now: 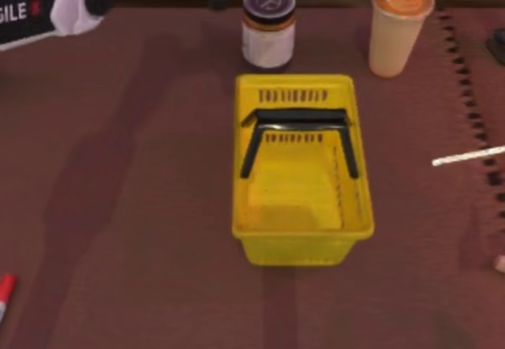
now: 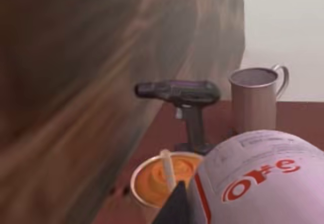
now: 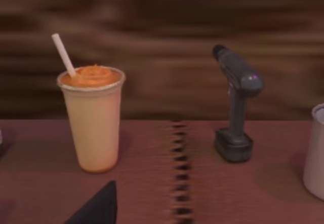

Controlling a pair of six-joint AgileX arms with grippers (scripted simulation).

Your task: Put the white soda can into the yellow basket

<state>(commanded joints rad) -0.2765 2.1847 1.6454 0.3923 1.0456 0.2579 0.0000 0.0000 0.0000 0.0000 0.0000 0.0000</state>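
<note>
The yellow basket (image 1: 302,242) stands in the middle of the table with its black handle folded across the far half, and its inside shows only yellow floor. The white soda can (image 2: 263,183) with its red logo fills the near corner of the left wrist view. My left gripper (image 2: 228,214) is shut on it, with one dark finger (image 2: 177,209) pressed against its side. The left arm (image 1: 47,1) sits at the far left corner of the top view, where the can is hidden. Only a dark corner of my right gripper (image 3: 98,211) shows, low over the table's right side.
A dark-lidded jar (image 1: 268,27) stands just behind the basket. An orange cup with a straw (image 1: 398,29) is at the far right. A grey drill (image 3: 235,107) and a metal mug (image 2: 255,102) stand beyond the cup. A red-tipped object (image 1: 4,290) lies at the near left edge.
</note>
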